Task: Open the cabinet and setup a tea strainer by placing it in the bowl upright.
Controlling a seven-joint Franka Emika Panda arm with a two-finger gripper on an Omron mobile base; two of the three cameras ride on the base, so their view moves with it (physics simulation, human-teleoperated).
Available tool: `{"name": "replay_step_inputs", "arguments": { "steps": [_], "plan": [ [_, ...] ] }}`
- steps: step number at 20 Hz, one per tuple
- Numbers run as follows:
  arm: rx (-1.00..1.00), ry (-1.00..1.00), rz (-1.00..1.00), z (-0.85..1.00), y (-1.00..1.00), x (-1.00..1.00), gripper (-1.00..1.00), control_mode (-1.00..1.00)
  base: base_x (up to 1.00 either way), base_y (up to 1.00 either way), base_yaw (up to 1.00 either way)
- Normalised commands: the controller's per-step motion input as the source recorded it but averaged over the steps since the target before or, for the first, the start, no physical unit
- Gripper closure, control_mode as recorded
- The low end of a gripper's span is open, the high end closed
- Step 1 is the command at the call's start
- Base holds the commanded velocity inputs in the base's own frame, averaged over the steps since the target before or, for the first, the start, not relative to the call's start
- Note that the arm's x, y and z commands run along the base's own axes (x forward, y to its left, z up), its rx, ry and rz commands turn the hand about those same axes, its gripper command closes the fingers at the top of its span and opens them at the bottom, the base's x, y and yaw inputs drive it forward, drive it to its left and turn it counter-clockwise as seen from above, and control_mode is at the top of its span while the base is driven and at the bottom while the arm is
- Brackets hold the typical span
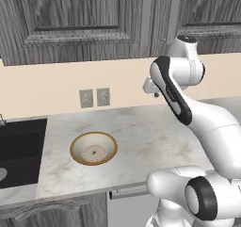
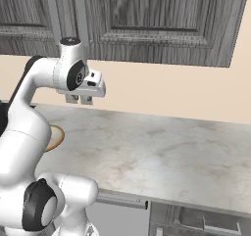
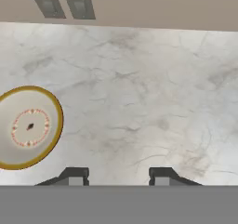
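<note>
Hand view: bowl (image 3: 28, 128) upright, mouth up

Left base view: from behind the arm, on its left, facing forward and down over counter (image 1: 155, 132), bowl (image 1: 93, 148), sink (image 1: 19, 150) and closed cabinet (image 1: 75, 19). Right base view: from behind on the right, facing the same counter (image 2: 162, 147), with the bowl's (image 2: 56, 137) edge at far left. Hand view: near, straight down onto counter (image 3: 139, 102), bowl (image 3: 29, 127) at left, wall outlets (image 3: 62, 1) at top. Shared by all three: counter and bowl.
</note>
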Motion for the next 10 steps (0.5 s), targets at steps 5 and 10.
{"name": "replay_step_inputs", "arguments": {
  "steps": [5, 10],
  "plan": [
    [-0.01, -0.11, -0.01, 0.02, 0.00, -0.01, -1.00, -1.00, 0.00, 0.00, 0.00],
    [0.00, -0.41, -0.11, 0.72, 0.00, 0.01, -1.00, -1.00, 0.00, 0.00, 0.00]
  ]
}}
